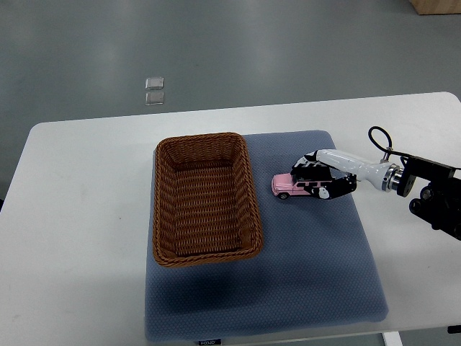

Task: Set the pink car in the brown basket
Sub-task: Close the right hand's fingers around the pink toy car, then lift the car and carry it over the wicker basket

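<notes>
On the mat's right half: the right hand (322, 179) is lying low over the pink car (292, 186), with its arm reaching in from the picture's right edge.
Arm pose: the white forearm is running leftward from a dark wrist joint (400, 178), and a black cable (379, 139) is looping up above it.
Hand pose: the black-and-white fingers (311, 167) are curling round the rear part of the car, closing on it from above and from the near side.
Hand state: the fingers are clamping on the car.
Car position: the car is sitting on the blue-grey mat (302, 281), nose pointing left, just beside the right wall of the brown basket (245, 194) but apart from it, and outside it.
Basket: the wicker basket is lying on the mat's left part, its left rim roughly flush with the mat's left edge.
Counts: one car, one basket, one mat, one table, one robot hand showing; two small clear squares (154, 90) are lying on the grey floor beyond the table.
Hidden or unclear: the car's rear half is being covered by the fingers; the arm's dark housing is being cut off by the right edge; a brown corner (436, 6) at top right is being cut off and cannot be identified.
</notes>
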Motion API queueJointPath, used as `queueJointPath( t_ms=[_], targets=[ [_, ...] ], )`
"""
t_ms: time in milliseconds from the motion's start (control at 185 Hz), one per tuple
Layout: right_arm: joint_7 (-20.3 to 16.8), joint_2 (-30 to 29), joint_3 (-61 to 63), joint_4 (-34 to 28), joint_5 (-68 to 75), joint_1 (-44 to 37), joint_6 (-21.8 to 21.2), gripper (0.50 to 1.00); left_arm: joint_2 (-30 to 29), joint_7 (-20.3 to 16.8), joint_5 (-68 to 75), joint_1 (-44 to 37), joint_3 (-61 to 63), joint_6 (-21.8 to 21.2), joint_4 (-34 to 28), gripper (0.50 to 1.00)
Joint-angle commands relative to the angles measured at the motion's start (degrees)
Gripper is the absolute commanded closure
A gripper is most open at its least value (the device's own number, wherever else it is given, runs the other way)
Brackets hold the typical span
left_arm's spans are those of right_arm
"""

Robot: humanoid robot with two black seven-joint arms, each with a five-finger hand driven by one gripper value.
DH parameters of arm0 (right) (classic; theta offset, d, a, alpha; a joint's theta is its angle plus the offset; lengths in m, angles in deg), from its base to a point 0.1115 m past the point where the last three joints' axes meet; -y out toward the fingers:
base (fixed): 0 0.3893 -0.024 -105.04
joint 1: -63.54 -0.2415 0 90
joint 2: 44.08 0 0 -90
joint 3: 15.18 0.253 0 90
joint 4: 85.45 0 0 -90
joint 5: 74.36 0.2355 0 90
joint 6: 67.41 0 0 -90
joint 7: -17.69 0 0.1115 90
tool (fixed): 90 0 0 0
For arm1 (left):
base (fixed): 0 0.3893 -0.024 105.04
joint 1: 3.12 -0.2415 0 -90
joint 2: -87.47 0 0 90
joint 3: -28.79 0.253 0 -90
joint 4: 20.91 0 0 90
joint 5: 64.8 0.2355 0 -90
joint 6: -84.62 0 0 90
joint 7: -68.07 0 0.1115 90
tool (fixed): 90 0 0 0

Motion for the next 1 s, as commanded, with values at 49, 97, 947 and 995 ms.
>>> queueJointPath(
  t_ms=[49,97,947,995],
  targets=[
    [0.4,3.0,0.8,-1.9,1.2,-2.8,0.6,1.0,0.0,0.0,0.0,0.0,0.0,0.0,0.0,0.5],
    [0.4,3.9,1.0,-2.4,1.5,-4.3,0.5,1.0,0.0,0.0,0.0,0.0,0.0,0.1,0.1,0.5],
    [-0.9,-15.3,-5.3,-1.1,1.6,-15.1,-0.7,1.0,0.0,0.0,0.0,0.1,0.0,0.1,0.6,0.5],
    [-1.0,-16.0,-6.2,-1.1,1.6,-15.1,-0.6,1.0,0.0,0.0,0.0,0.1,0.0,0.1,0.7,0.5]
  ],
)
